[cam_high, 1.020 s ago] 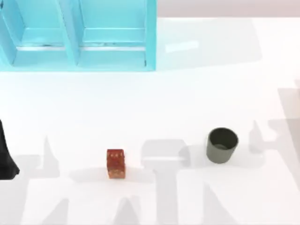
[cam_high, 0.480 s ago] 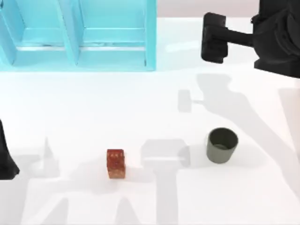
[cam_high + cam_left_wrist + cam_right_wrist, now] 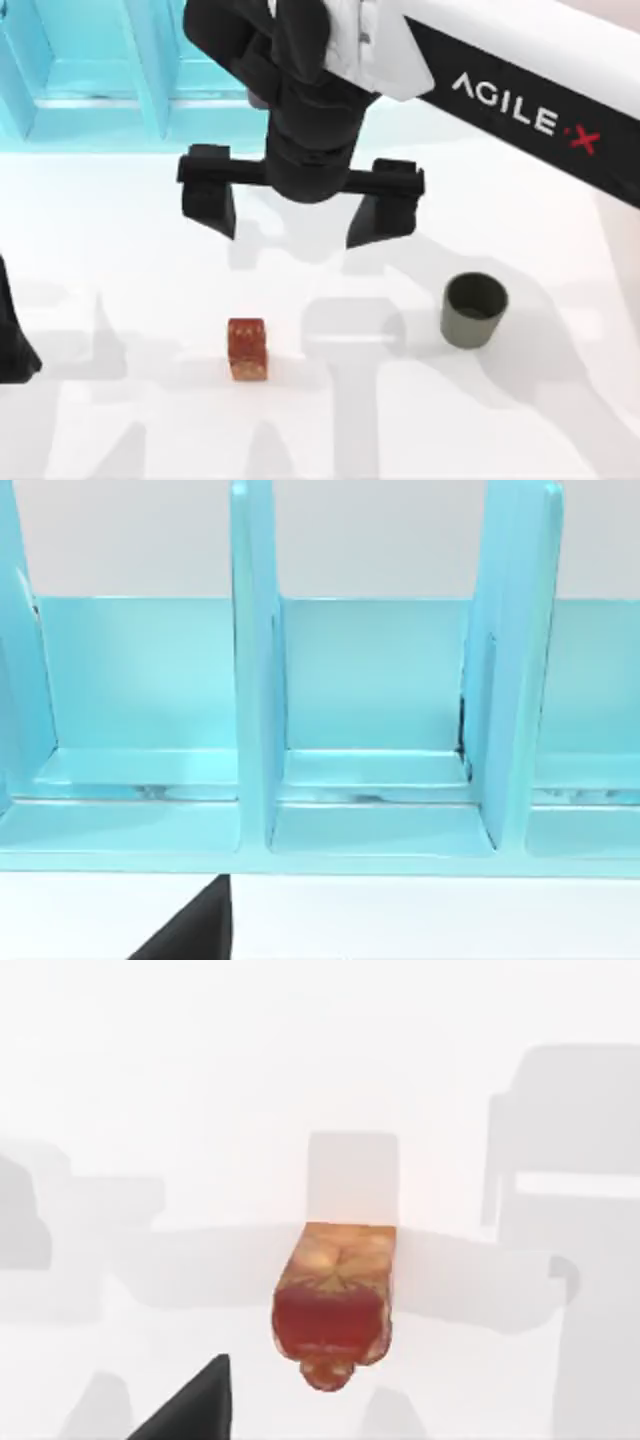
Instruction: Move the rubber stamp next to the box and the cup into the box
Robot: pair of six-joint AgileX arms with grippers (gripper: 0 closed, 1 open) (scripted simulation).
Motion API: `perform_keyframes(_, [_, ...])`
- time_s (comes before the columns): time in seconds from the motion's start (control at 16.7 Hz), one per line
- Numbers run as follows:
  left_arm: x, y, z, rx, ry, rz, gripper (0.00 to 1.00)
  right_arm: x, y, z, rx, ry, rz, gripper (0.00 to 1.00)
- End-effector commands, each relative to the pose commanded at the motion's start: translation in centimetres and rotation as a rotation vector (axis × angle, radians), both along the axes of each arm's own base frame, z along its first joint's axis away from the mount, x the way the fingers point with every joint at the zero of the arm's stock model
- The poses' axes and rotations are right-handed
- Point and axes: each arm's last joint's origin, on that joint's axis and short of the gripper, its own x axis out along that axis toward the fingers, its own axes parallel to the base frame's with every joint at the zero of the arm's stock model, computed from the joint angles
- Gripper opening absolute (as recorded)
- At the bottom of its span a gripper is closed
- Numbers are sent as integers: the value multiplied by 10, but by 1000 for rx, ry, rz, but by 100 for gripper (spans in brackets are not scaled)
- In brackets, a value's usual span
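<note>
Now the right gripper (image 3: 297,212) hangs over the middle of the bench (image 3: 560,420), its fingers (image 3: 208,200) spread wide apart with nothing between them. Its white arm reaches in from the top view's upper right, and the dark wrist covers part of the box (image 3: 90,90). The gripper sits above the bench between the box and the stamp (image 3: 247,348), a little toward the cup's side.

The stamp stands on the bench left of centre, near the front edge, well apart from the box. It is a small orange-red block with a speckled face. From the right wrist view the stamp (image 3: 335,1305) lies straight ahead on the white surface, untouched, with a dark fingertip (image 3: 190,1410) at the picture's edge.

The cup (image 3: 473,311) stands upright on the bench to the right of the stamp, well apart from it and from the box, its mouth open upward and nothing inside that can be seen.

The box is light blue, at the back left of the bench, split by upright dividers into compartments. The left wrist view looks into the box (image 3: 370,780) from the front, where the compartments hold nothing.

The left arm (image 3: 12,340) is parked at the left edge of the bench; whether its fingers are apart or together cannot be told
</note>
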Motion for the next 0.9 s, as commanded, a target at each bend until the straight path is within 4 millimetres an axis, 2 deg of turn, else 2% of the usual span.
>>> perform_keyframes(0.18, [0,0,0,0,0,0,100,-9,39,-34,-79,78,-1,100])
perform_keyframes(0.36, [0,0,0,0,0,0,100,-17,59,-56,-128,118,-1,100])
perform_keyframes(0.78, [0,0,0,0,0,0,100,-16,60,-60,-135,124,-5,100])
perform_keyframes(0.9, [0,0,0,0,0,0,100,-16,62,-69,-134,123,-2,100])
